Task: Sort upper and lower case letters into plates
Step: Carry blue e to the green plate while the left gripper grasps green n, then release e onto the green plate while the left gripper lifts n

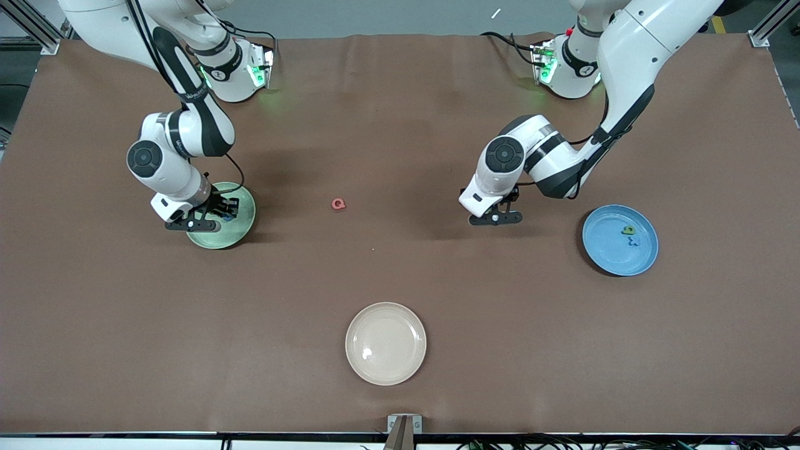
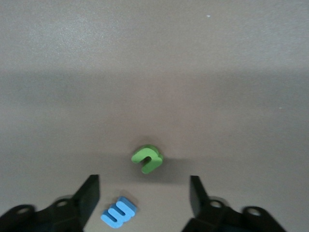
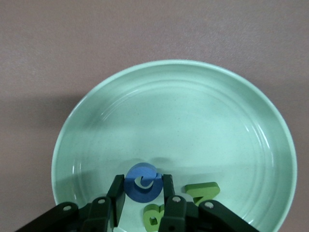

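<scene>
My right gripper (image 1: pixel 212 215) is over the mint green plate (image 1: pixel 240 228), shut on a round blue letter (image 3: pixel 141 182). In the right wrist view, two green letters (image 3: pixel 203 191) (image 3: pixel 153 215) lie in that plate (image 3: pixel 183 121) beside the gripper (image 3: pixel 141 186). My left gripper (image 1: pixel 497 217) is open, low over the table between the red letter and the sky blue plate (image 1: pixel 600 250). Its wrist view shows a green letter (image 2: pixel 146 159) and a blue letter (image 2: pixel 119 211) on the cloth between its fingers (image 2: pixel 143 186). A red letter (image 1: pixel 338 204) lies mid-table. A green letter (image 1: pixel 628 230) and a blue letter (image 1: pixel 634 241) lie in the blue plate.
A cream-white plate (image 1: pixel 385 343) sits on the brown cloth nearest the front camera, mid-table. The arms' bases stand along the table's edge farthest from that camera.
</scene>
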Controlling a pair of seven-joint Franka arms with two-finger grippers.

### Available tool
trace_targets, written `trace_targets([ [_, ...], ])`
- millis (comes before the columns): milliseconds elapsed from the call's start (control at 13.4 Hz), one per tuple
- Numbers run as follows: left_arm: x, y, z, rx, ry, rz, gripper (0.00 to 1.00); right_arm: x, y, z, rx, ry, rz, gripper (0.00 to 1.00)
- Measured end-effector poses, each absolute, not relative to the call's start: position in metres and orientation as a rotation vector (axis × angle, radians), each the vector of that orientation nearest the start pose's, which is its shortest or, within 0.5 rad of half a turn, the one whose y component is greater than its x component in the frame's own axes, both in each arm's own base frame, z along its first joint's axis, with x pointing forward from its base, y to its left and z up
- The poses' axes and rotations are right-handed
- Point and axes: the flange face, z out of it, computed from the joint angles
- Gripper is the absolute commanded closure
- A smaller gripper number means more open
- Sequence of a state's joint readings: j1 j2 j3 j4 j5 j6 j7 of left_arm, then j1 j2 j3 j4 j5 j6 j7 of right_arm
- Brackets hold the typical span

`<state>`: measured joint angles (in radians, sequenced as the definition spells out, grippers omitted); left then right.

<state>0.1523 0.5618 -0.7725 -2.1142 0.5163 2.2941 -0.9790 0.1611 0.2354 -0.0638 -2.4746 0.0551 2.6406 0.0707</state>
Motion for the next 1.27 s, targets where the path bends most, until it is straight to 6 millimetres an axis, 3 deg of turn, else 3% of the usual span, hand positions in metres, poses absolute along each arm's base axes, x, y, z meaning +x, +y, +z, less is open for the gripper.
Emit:
trace_targets([
  [150, 0.451, -0.316, 0.193, -3.036, -0.011, 0.215, 0.34, 0.467, 0.044, 0.19, -3.136, 0.03, 0.121, 0.97],
  [225, 0.45, -0.316, 0.19, -3.034, -0.008, 0.223, 0.36, 0.466, 0.045, 0.189, -3.136, 0.028, 0.125, 0.9],
  [299, 0.449, -0.316, 0.187, -3.032, -0.001, 0.227, 0.37, 0.466, 0.046, 0.189, -3.135, 0.025, 0.126, 0.67],
  [374, 0.448, -0.315, 0.185, -3.028, 0.009, 0.222, 0.37, 0.466, 0.046, 0.189, -3.135, 0.024, 0.126, 0.12],
  [449, 0.449, -0.315, 0.182, -3.026, 0.006, 0.214, 0.37, 0.466, 0.046, 0.189, -3.135, 0.023, 0.127, 0.0],
  [749, 0.449, -0.317, 0.173, -3.05, -0.015, 0.203, 0.46, 0.466, 0.051, 0.191, -3.132, 0.01, 0.166, 0.0],
  [898, 0.45, -0.318, 0.173, -3.054, -0.017, 0.2, 0.54, 0.471, 0.065, 0.204, -3.121, 0.024, 0.18, 0.0],
  [1048, 0.45, -0.319, 0.174, -3.057, -0.018, 0.196, 0.6, 0.475, 0.103, 0.219, -3.089, 0.09, 0.17, 0.0],
  [1273, 0.452, -0.32, 0.175, -3.059, -0.03, 0.169, 0.69, 0.47, 0.188, 0.238, -3.07, 0.21, 0.122, 0.0],
])
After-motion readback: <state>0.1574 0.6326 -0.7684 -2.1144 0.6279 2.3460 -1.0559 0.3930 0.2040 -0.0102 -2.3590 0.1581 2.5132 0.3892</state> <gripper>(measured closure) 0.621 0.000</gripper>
